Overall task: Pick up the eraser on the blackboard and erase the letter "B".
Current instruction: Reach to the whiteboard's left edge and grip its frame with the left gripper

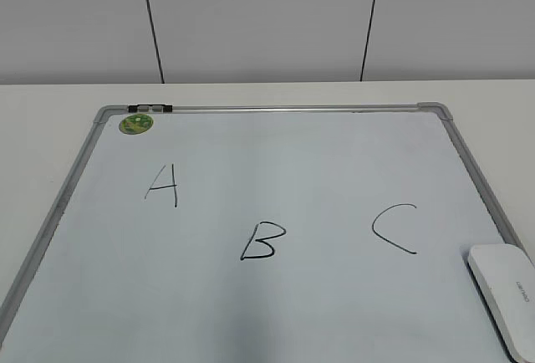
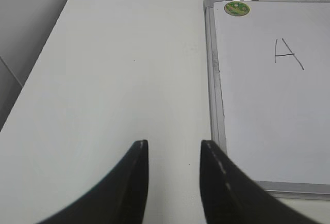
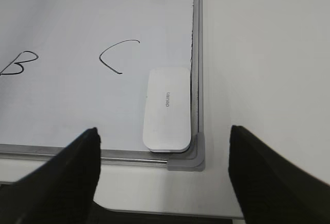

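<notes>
White table (image 1: 50,104), blackboard (image 1: 276,296), grey wall (image 1: 251,20)

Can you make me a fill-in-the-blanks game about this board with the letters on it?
1. The eraser lies in a corner of the blackboard, closest to the letter ____.
2. The letter "B" is written between the A and the ____.
3. The round sticker in the board's corner is ____ in colour.
4. The right gripper has its jaws ____ and holds nothing.

Missing words: C; C; green; open
</notes>
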Controlling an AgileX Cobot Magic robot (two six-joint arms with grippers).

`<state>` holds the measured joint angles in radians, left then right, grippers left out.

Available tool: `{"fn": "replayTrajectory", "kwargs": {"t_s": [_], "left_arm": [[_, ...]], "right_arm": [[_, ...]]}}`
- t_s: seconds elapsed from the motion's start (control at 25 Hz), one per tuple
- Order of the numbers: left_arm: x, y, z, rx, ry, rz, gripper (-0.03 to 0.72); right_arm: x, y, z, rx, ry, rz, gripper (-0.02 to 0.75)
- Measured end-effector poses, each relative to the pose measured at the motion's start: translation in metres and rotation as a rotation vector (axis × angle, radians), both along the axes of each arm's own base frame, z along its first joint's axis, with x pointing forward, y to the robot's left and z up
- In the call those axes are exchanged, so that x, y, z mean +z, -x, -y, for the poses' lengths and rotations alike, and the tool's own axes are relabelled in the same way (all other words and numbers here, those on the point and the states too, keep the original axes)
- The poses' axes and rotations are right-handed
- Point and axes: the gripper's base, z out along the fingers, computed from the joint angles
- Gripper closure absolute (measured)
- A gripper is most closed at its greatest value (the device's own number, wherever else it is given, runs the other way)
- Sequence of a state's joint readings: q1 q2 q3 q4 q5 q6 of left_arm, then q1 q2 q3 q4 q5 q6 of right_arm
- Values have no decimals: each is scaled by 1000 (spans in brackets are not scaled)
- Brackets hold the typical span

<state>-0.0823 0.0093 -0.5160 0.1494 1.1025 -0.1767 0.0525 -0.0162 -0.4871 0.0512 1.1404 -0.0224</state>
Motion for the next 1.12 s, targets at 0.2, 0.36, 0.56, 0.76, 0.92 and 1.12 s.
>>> {"fn": "replayTrajectory", "kwargs": {"t_s": [0.2, 0.36, 0.56, 0.76, 0.92, 1.12], "left_arm": [[0, 0, 0, 0, 0, 0, 446], [0, 0, 0, 0, 0, 0, 446], [9, -4, -1, 7, -19, 26, 446], [41, -39, 0, 6, -59, -2, 446], [49, -86, 4, -8, -81, -109, 446], [47, -151, 11, -26, -85, -270, 446]], "right_arm": [[0, 0, 0, 0, 0, 0, 165], [0, 0, 0, 0, 0, 0, 165], [0, 0, 0, 0, 0, 0, 165], [0, 0, 0, 0, 0, 0, 165], [0, 0, 0, 0, 0, 0, 165], [0, 0, 0, 0, 0, 0, 165]]}}
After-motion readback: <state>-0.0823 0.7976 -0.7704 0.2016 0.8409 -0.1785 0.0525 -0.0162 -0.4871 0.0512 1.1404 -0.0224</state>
